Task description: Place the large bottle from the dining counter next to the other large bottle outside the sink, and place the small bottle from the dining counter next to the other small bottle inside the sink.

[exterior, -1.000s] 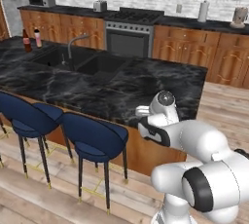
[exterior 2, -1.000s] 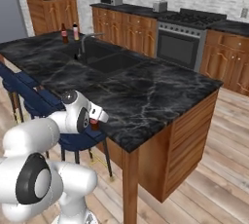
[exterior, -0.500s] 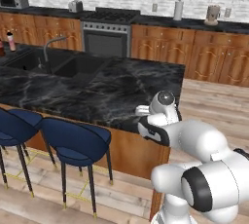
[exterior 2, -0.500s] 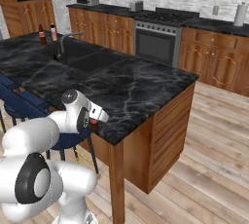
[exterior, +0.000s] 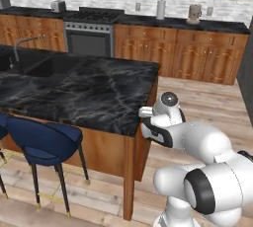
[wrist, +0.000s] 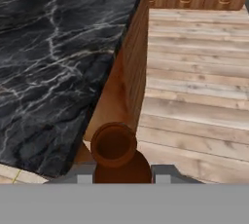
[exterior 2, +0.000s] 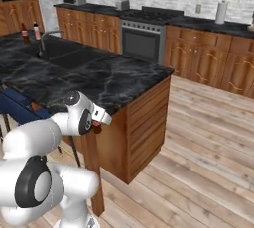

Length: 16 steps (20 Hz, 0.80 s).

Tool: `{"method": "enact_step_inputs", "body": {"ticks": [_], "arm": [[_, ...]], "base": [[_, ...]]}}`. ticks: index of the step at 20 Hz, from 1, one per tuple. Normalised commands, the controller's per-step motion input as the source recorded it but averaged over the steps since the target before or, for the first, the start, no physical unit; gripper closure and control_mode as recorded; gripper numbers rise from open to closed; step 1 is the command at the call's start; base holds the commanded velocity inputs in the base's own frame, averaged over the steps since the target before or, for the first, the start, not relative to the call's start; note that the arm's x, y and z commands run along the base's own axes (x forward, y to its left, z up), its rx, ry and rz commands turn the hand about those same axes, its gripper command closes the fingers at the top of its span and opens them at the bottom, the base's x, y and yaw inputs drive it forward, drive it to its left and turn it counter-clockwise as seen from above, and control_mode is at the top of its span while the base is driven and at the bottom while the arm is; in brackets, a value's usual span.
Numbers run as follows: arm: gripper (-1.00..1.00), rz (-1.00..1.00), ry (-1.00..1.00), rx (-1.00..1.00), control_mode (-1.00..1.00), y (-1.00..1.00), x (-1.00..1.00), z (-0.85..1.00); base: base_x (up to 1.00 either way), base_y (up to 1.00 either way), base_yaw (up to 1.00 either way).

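While the base stood off the end of the dining counter (exterior: 99, 97), the gripper (wrist: 120, 172) was seen in the hand view closed narrowly on the small bottle (wrist: 115, 152), a brownish-orange one, with a grey finger tip on either side of its body. The bottle's open mouth faced the camera, so its long axis ran along the line of the fingers. In that view the bottle hung beyond the counter's end edge, over the wooden side panel and the plank floor (wrist: 194, 96), not over the marble top.

In the left base view the hand (exterior: 158, 122) sat just beside the counter's near corner. In the right base view a small reddish-brown shape (exterior 2: 97, 128) beneath the hand was taken to be the same bottle.

The sink (exterior: 29, 63), with its curved faucet (exterior: 24, 43), lay well away towards the far left end of the counter in the left base view. Two tall bottles (exterior 2: 30, 32) stood beyond the faucet in the right base view; which was which could not be told at that size. The other small bottle could not be made out in the basin.

Judgement: the carry was under way, and the delivery point lay to the arm's left along the counter, out of present reach.
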Motion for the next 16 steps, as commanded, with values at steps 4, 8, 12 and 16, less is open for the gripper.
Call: {"method": "enact_step_inputs", "body": {"ticks": [4,8,12,16], "arm": [[1.00,0.00,0.00,0.00,1.00,0.00,0.00,0.00],[1.00,0.00,0.00,0.00,1.00,0.00,0.00,0.00],[1.00,0.00,0.00,0.00,1.00,0.00,0.00,0.00],[1.00,0.00,0.00,0.00,1.00,0.00,0.00,0.00]], "base": [[0.04,-0.77,-0.11],[0.30,-0.81,-0.10],[0.51,-0.85,-0.09],[0.59,-0.83,-0.08]]}}
